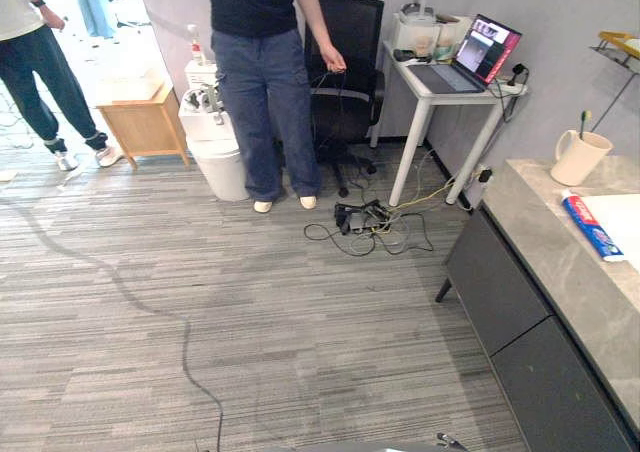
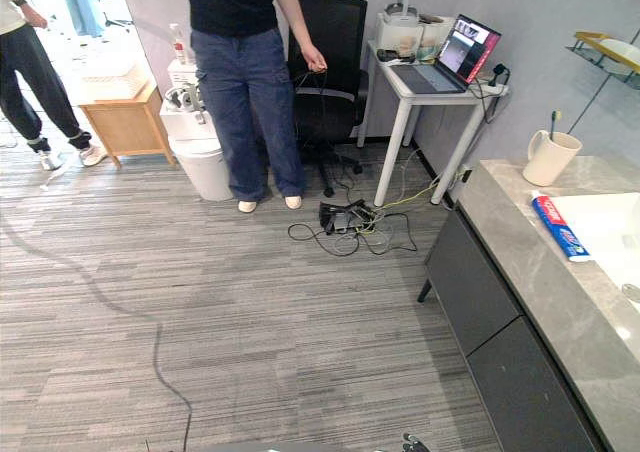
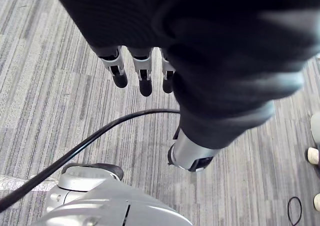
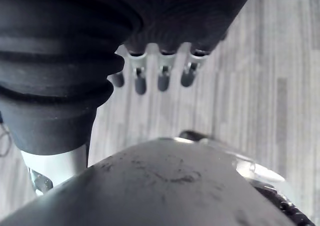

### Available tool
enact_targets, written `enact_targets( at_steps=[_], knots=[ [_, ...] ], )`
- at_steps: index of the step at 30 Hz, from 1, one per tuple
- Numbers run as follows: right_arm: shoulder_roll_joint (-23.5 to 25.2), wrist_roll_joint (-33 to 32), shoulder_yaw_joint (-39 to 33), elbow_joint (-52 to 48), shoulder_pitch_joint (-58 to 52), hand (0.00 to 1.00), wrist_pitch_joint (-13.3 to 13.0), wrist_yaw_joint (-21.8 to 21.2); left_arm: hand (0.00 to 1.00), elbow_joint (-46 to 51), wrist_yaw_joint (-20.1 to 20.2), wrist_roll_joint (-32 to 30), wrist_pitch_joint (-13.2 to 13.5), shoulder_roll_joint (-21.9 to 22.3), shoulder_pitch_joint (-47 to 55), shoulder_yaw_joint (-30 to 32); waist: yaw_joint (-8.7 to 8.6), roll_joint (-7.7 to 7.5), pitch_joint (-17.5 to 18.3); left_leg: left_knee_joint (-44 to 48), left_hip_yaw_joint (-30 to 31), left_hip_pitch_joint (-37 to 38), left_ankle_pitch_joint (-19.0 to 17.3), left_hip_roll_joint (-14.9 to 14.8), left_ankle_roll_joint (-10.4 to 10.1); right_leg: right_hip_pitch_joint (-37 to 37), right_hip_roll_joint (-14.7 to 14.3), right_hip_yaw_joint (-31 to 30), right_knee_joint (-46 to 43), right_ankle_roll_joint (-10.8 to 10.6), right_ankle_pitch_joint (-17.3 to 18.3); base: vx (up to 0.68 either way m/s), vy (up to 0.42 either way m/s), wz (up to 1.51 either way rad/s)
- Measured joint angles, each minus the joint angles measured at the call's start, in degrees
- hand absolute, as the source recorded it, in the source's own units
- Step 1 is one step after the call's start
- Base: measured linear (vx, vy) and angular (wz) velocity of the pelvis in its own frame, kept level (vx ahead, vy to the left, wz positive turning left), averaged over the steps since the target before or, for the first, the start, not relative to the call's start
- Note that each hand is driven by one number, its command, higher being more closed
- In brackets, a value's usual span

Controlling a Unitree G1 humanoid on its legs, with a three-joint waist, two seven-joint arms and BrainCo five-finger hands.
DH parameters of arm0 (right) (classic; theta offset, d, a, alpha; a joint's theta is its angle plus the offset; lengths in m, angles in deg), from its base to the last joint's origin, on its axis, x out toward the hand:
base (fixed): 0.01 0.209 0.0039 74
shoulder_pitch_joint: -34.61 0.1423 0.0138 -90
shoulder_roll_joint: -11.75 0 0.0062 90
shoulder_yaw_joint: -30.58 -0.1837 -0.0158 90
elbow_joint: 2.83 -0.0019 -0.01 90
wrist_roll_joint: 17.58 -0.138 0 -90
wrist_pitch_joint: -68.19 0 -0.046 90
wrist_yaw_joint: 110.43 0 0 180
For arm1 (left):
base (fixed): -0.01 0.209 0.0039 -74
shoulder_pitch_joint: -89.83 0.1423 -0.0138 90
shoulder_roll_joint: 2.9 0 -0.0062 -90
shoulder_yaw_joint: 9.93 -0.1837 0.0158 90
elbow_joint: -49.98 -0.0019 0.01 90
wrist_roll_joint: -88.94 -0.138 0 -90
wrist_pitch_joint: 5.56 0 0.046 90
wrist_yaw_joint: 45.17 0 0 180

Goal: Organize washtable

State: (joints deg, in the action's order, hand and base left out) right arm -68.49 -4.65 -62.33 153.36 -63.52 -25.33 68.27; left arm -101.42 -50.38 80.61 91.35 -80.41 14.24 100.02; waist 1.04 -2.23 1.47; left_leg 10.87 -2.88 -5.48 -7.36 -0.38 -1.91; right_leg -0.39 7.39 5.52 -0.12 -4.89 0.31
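The grey stone tabletop (image 1: 560, 262) stands at the robot's right, above dark drawer fronts. On it, near the far end, sits a cream cup (image 1: 578, 157) with a toothbrush (image 1: 584, 122) upright in it. A toothpaste tube (image 1: 592, 226) lies flat closer in, at the edge of the white sink (image 2: 610, 227). Both hands hang over the carpet floor (image 1: 250, 302), well apart from the tabletop — the left hand (image 3: 142, 68) and the right hand (image 4: 162, 71) each have straight, relaxed fingers holding nothing. A person (image 1: 265, 92) stands by a black chair (image 1: 350, 62).
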Motion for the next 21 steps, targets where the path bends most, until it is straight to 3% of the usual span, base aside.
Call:
enact_targets(
  at_steps=[6, 16, 17, 21],
  knots=[
    [0.34, -3.74, -5.59, 1.35, 0.05, 0.0, -0.1, 0.56, 0.0, -1.4, -0.52, 3.28, 1.76, -0.3, 0.1, -1.83, 0.0, -0.27, 0.45, -3.04, 0.66, 0.01, 1.91, 2.46, 1.24, 0.13, 1.55, 0.73, 2.58, -1.36, -1.63, 0.05, 0.038, 0.07],
    [0.8, -3.83, -8.18, 2.02, 0.71, 0.0, -0.18, 1.57, 0.0, -1.67, -1.3, 3.86, 2.51, -0.27, -0.18, -2.26, 0.15, -0.08, -0.6, -7.06, 0.25, 2.03, 4.21, 2.19, 1.1, 0.3, 1.21, 0.57, 2.97, -0.6, -2.29, -0.03, -0.008, -0.02],
    [0.88, -3.84, -7.99, 1.89, 1.15, 0.0, -0.21, 1.55, 0.0, -1.56, -1.31, 4.21, 2.54, -0.19, -0.51, -2.15, 0.1, 0.01, -1.75, -5.97, 0.32, 1.94, 3.87, 1.27, 0.8, 0.18, 0.81, 0.62, 1.64, 0.1, -1.66, -0.1, -0.067, 0.07],
    [0.8, -3.76, -7.93, -1.75, 1.97, 0.0, -0.64, 1.54, 0.0, 0.83, -1.31, 4.3, 2.61, 0.58, -1.81, -1.26, 0.53, 1.26, -7.28, 10.55, 1.85, -4.21, -4.06, -2.77, -0.72, -1.17, -1.71, 2.01, -6.54, 0.95, 3.89, -0.17, -0.063, 0.17]
  ],
)
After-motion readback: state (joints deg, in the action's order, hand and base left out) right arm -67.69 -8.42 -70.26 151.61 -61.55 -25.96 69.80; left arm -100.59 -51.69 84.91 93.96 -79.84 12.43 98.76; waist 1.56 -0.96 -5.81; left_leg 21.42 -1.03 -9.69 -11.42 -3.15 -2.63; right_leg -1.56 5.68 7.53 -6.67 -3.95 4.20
